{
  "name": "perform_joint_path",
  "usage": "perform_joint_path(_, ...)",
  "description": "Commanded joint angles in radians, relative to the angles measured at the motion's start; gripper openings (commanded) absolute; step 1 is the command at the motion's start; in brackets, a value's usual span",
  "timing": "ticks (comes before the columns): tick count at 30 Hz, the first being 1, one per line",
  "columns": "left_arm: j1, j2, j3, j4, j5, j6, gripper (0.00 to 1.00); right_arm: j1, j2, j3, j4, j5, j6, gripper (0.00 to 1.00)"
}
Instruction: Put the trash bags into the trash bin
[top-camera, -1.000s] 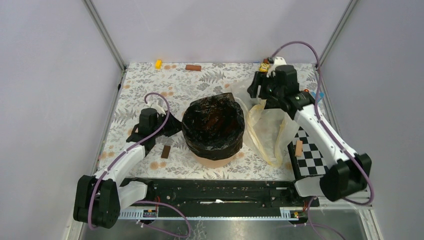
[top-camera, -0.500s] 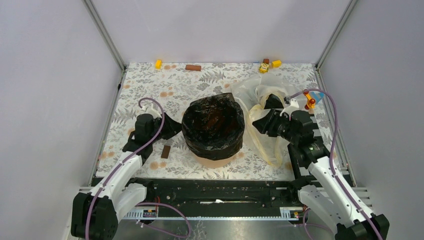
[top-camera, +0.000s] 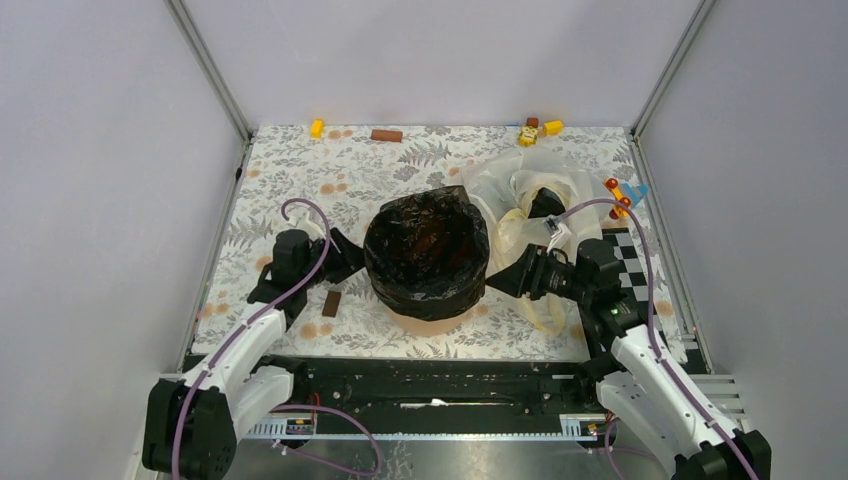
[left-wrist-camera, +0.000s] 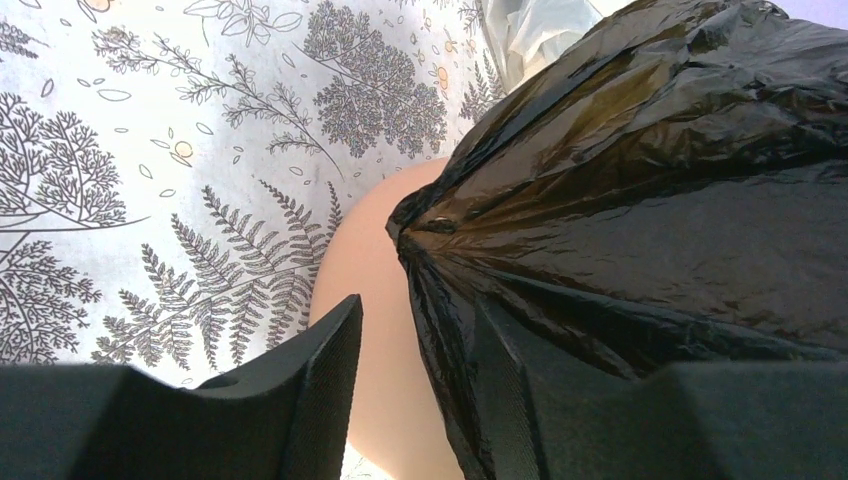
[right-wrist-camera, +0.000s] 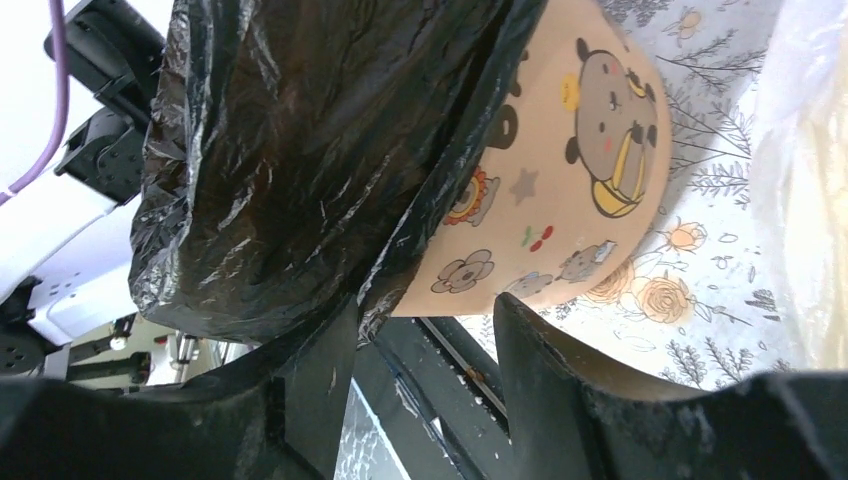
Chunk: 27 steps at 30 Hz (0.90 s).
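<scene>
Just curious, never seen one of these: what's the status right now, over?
Left end effector and right end effector open, flanking trash bin. Black bag lines it. Pale bag lies outside, beside it.

The left arm (top-camera: 243, 343) and right arm (top-camera: 655, 375) wear white moulded shells over black joint housings, with chunky black shoulder blocks at the frame's bottom corners. A purple cable (top-camera: 300, 207) arcs over each wrist. The left end effector (top-camera: 345, 256) and right end effector (top-camera: 497, 283) are matte black, their fingers (left-wrist-camera: 322, 385) broad, flat-faced and angular.
</scene>
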Motion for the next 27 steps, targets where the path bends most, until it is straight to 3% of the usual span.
perform_joint_path(1, -0.002, 0.013, -0.001, 0.06, 0.034, -0.011, 0.51, 0.0, 0.022, -0.019, 0.152, -0.114, 0.042, 0.59)
perform_joint_path(6, -0.002, 0.051, -0.002, 0.1, 0.07, -0.025, 0.52, 0.002, 0.081, -0.029, 0.225, -0.141, 0.062, 0.48)
perform_joint_path(12, -0.001, 0.104, -0.025, 0.188, 0.136, -0.077, 0.47, 0.022, 0.141, -0.04, 0.337, -0.178, 0.115, 0.45)
perform_joint_path(20, -0.002, 0.12, -0.033, 0.22, 0.125, -0.081, 0.19, 0.034, 0.168, -0.048, 0.324, -0.15, 0.102, 0.01)
perform_joint_path(25, -0.002, 0.122, -0.035, 0.216, 0.107, -0.067, 0.0, 0.034, 0.195, -0.067, 0.256, -0.079, 0.058, 0.0)
perform_joint_path(27, -0.003, 0.125, -0.034, 0.209, 0.097, -0.057, 0.0, 0.033, 0.21, -0.08, 0.249, -0.056, 0.046, 0.0)
